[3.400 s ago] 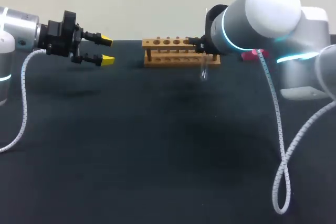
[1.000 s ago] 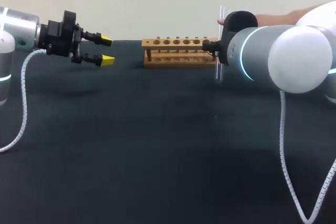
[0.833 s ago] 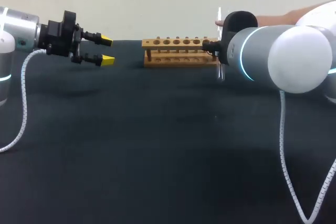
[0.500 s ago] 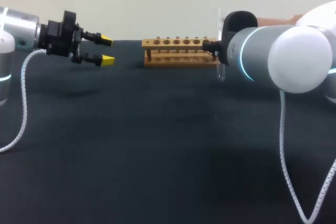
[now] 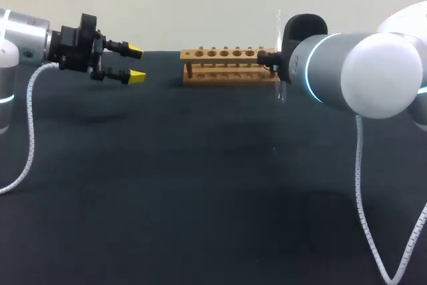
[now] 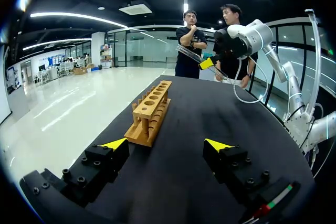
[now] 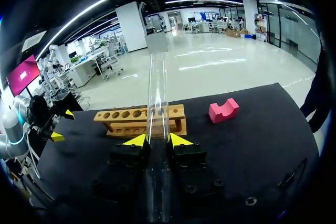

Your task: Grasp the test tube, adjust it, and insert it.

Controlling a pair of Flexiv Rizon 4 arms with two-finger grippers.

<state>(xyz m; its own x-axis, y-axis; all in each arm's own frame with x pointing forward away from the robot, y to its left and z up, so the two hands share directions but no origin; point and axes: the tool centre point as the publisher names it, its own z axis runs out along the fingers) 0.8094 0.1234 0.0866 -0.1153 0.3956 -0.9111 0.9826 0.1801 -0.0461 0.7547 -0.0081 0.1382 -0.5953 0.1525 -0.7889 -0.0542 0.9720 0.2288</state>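
The black worktop [image 5: 200,185] takes up most of the head view. The right arm [image 5: 347,75] is brought in from 3 o'clock, its thick grey body lying across the far right part of the worktop. The left arm [image 5: 27,38] is brought in from about 10 o'clock and is held above the worktop; the left jaws are spread well apart, with nothing between the yellow tips. A wooden rack [image 5: 227,66] with a row of round holes along its top is set at 12 o'clock, near the far edge. A pink block [image 7: 223,110] is seen in the right wrist view, lying on the worktop off the rack's 3 o'clock end and apart from it. The clear test tube [image 5: 281,91] is clamped between the right jaws, both yellow tips pressed against its sides. It is held at a strong slant just beside the rack's 3 o'clock end, outside the holes, its open end raised above the rack.
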